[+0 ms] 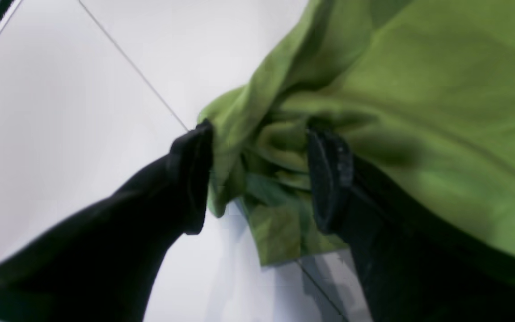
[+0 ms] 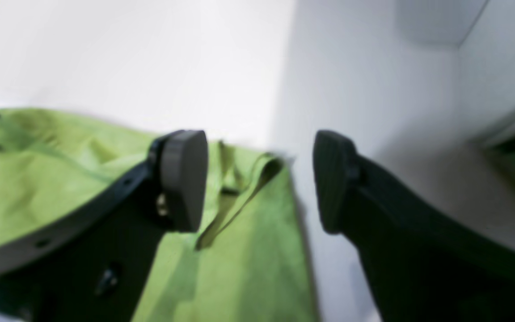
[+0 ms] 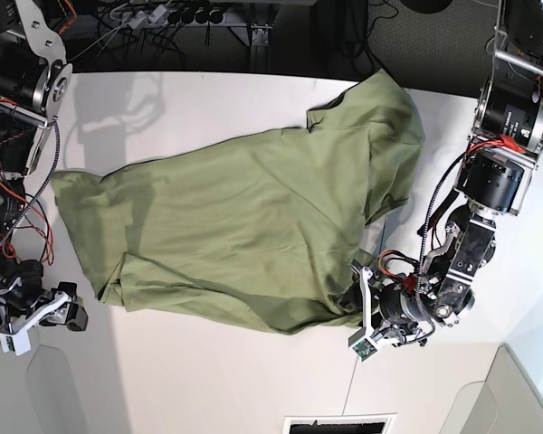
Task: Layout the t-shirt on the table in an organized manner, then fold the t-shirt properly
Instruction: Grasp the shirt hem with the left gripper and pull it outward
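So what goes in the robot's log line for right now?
t-shirt: spread, rumpled, unfolded | left gripper: open, cloth bunched between jaws | right gripper: open, at shirt edge

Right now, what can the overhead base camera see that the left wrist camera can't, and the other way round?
Only the base view shows the whole t-shirt spread rumpled across the table, both arms, and the right pincer off the cloth near its left edge. Only the left wrist view shows, close up, bunched folds of cloth between the parted fingers of the left pincer. Both show green cloth, white tabletop, and the left pincer at the shirt's edge.
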`<state>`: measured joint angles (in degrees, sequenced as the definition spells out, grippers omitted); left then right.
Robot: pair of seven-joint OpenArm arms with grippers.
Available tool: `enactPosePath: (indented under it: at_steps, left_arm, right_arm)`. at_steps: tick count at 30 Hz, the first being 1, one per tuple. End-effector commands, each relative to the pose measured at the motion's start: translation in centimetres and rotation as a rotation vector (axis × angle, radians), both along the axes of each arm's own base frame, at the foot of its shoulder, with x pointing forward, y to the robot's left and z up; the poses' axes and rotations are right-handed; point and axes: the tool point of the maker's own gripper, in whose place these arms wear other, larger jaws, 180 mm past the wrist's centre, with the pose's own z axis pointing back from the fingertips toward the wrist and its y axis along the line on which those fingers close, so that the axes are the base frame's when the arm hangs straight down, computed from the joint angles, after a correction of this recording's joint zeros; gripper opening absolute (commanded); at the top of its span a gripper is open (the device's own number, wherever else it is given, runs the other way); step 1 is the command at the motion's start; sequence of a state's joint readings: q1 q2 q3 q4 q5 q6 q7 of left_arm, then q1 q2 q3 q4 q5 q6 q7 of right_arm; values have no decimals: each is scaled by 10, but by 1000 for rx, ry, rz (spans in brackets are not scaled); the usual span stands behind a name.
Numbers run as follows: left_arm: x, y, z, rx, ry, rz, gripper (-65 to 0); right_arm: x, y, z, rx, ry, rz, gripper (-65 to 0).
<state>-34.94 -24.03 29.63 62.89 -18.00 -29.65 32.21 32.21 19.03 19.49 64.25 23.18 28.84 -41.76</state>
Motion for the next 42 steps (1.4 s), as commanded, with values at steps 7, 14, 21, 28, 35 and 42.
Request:
enactPosePath:
  at_steps: [7, 14, 21, 28, 35, 42]
  left_arm:
    - [-9, 42, 20, -7, -11, 47, -289]
    - [-31, 49, -8, -14, 28, 45, -417]
    - [-25, 28, -6, -17, -22, 4, -650]
    - [-25, 16, -38, 25, 7, -3, -650]
    - [-29, 49, -69, 145, 40, 55, -650]
    - [-25, 100, -58, 238, -13, 102, -650]
  right_arm:
    - [-54, 18, -62, 82, 110, 34, -650]
    - [-98, 35, -109, 135, 160, 27, -650]
    - [-102, 39, -114, 144, 173, 30, -650]
    - [-99, 42, -113, 145, 170, 32, -650]
    - [-109, 39, -121, 132, 232, 43, -650]
    - [-118, -5, -116, 95, 247, -24, -650]
